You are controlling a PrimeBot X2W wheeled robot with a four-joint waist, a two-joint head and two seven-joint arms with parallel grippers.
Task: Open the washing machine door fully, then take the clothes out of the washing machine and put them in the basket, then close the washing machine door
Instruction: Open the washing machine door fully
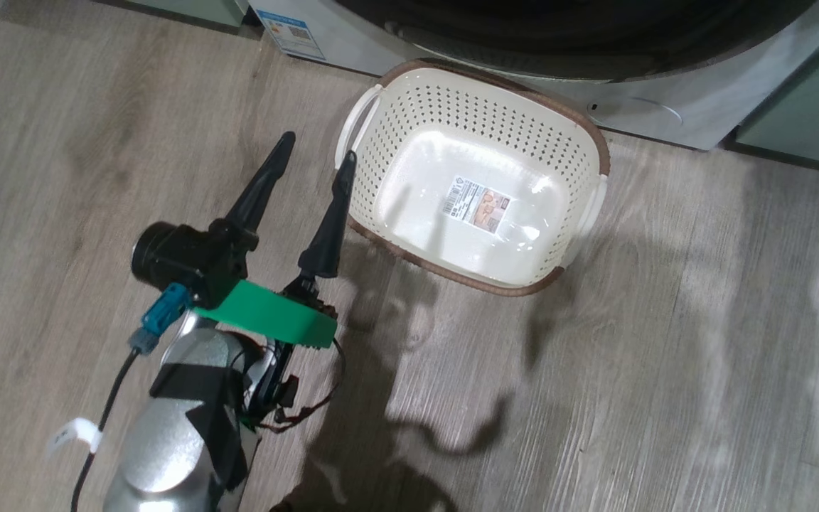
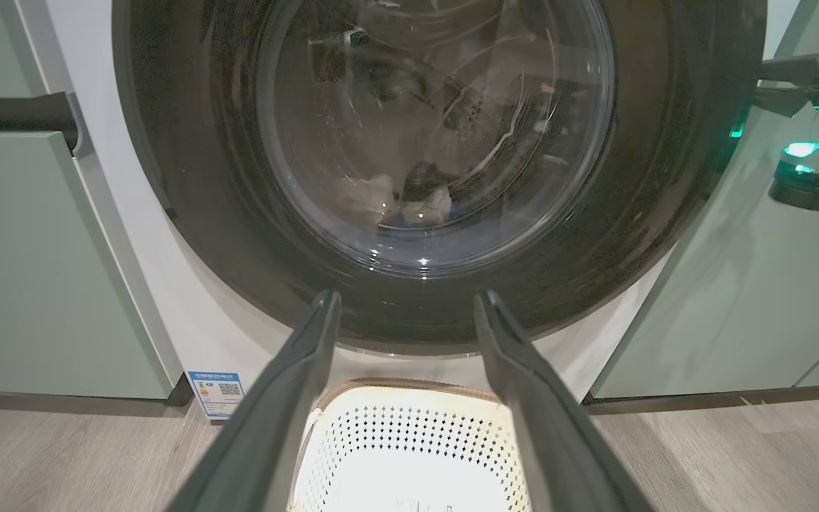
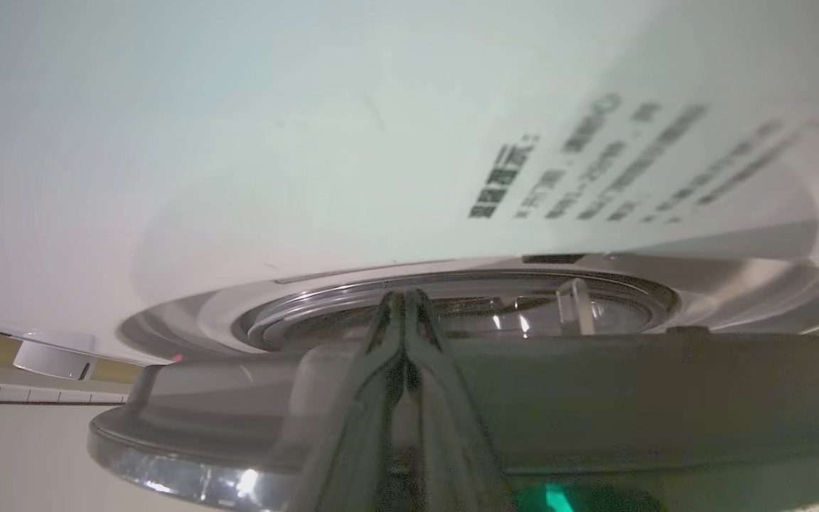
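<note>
Spreading wide apart and holding nothing, the left fingers hang above the floor in front of the washing machine, with the tips pointing toward it. The right fingers are pressed flat together with nothing between them, and their tips lie at the edge of the washing machine door, on the right side of the machine's front. Whether that door is a crack ajar cannot be told. The basket sits on the floor right at the foot of the washing machine, below the door, with nothing in it. The clothes lie inside the machine's drum and show pale behind the door's glass. Green cabinets flank the washing machine.
</note>
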